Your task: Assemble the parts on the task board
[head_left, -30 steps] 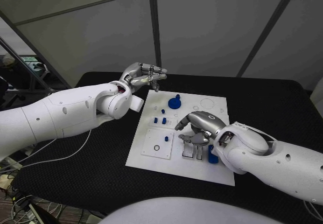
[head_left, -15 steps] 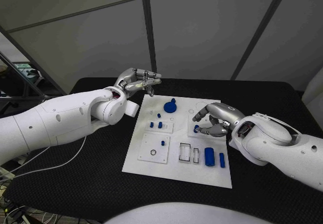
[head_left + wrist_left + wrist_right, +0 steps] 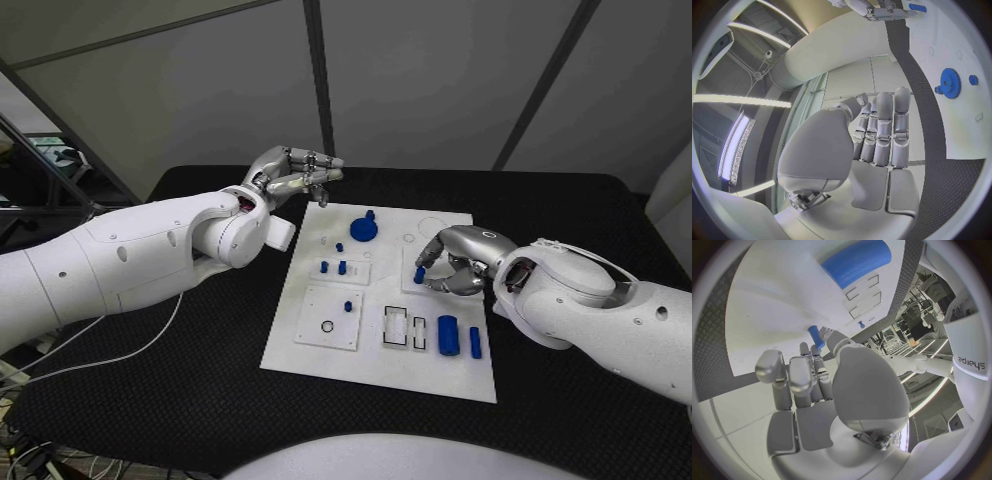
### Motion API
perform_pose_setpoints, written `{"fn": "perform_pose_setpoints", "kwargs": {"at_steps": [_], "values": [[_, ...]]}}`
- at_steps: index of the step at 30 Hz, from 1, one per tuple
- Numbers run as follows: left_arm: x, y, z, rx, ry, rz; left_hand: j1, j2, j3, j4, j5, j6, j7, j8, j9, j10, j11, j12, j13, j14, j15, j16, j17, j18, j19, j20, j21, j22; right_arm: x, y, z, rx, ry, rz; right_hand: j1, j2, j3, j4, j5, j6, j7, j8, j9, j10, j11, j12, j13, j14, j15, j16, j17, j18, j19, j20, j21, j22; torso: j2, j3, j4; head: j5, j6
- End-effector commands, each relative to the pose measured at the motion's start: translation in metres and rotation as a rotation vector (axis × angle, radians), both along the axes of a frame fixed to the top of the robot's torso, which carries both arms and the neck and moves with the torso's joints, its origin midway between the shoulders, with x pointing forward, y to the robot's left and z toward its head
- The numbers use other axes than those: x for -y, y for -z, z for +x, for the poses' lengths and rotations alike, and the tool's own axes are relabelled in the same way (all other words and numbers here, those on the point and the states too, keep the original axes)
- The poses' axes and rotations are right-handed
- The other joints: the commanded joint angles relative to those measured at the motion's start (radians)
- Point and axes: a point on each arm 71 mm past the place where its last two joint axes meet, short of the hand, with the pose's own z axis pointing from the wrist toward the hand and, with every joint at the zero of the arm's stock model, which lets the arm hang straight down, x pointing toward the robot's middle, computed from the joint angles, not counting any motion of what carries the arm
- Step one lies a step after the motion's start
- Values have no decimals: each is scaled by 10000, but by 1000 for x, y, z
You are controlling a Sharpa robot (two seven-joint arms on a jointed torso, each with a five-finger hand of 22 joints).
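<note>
The right hand point(image 3: 459, 262) has its fingers open around a small blue part point(image 3: 420, 273) over the task board point(image 3: 325, 352) (mid-board). The left hand point(image 3: 296, 172), fingers curled together and empty, hovers beyond the board's far edge.

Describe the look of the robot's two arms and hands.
Both arms are glossy white, rounded shells. Each ends in a silver, metallic, many-fingered hand: left hand, right hand. A thin white cable runs along the right forearm. "Sharpa" lettering marks a white shell.

We list a black table point(image 3: 173, 390) with a textured top. Grey wall panels point(image 3: 418, 80) stand behind it. We add loose cables point(image 3: 43, 365) at its left edge
</note>
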Motion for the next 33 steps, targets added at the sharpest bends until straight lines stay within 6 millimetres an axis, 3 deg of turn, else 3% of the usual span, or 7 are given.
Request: {"fn": "perform_pose_setpoints", "kwargs": {"at_steps": [1,17,33], "values": [[1,-1,0,16,105,-79,-52,65,-3,-72,-4,-38,42,-8,-13,-48,5,63,14,-75,7,-46,-10,-22,-62,10,-42,-9,-2,1,1,-47,-97,-366,34,71,-28,56,37,75,-16,17,11,120,-42,96,10,30,-99,11,-2,138,78,-58,37,41,3,-3,7,-1,-41],[0,-1,0,16,84,-70,-52,65,-3,-72,-4,-38,42,-8,-13,-48,5,63,14,-75,7,-46,-10,-22,-62,10,-42,-9,-7,1,2,2,-201,-213,180,219,442,280,63,204,-26,15,13,1444,-364,479,-7,209,-357,406,444,-26,663,-284,555,748,-18,4,-8,12,-80],[0,-1,0,-8,98,-66,-52,65,-3,-72,-4,-38,42,-8,-13,-48,5,63,14,-75,7,-46,-10,-22,-62,10,-42,-9,-10,3,3,-84,-166,-327,232,279,674,359,-78,694,-34,176,77,1786,-380,329,-8,232,-382,529,539,-60,753,-333,659,888,-15,2,-9,7,-87]]}}
